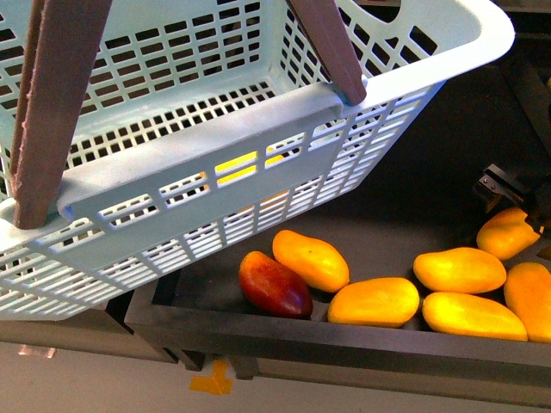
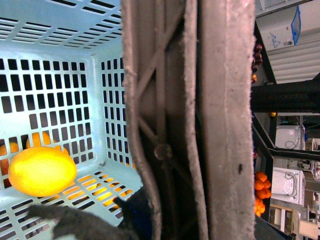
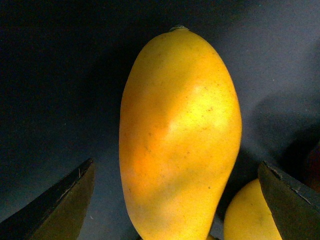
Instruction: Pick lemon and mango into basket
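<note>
While the lemon is sitting in the basket, upper left, the right gripper is hovering w/ jaws spread over a mango at right edge, long axis perp. to their closing line. Left gripper: jaws unseen, can't tell.

Front view down onto basket, left wrist close into same basket, right wrist tight on mango
</note>
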